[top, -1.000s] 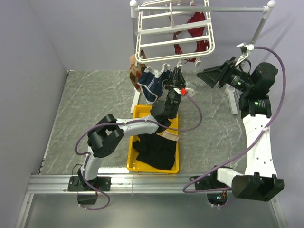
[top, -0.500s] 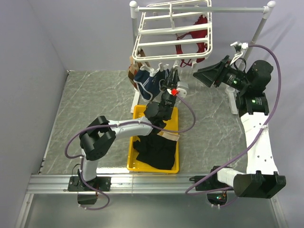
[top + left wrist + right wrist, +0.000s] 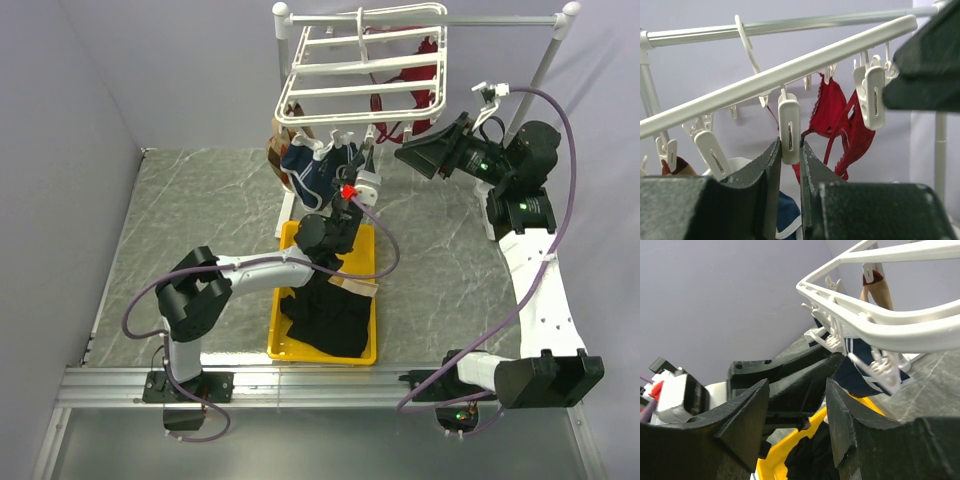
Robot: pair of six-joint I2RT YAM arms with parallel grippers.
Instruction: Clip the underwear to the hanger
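Underwear (image 3: 325, 318) heaped in yellow bin (image 3: 293, 236) on tabletop, unclipped | left gripper (image 3: 790, 150) jaws clamped on white clip (image 3: 789, 125) under hanger (image 3: 790, 72) | right gripper (image 3: 795, 405) jaws apart, empty | risk: clip slips free; tilted hanger swings; cloth well below, out of reach

Lilac walls (image 3: 180, 70), grey marbled tabletop (image 3: 200, 220).

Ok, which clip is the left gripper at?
The clip hanging between the fingers of the left gripper, on the hanger's near bar; the neighbouring clips hang free on the right.
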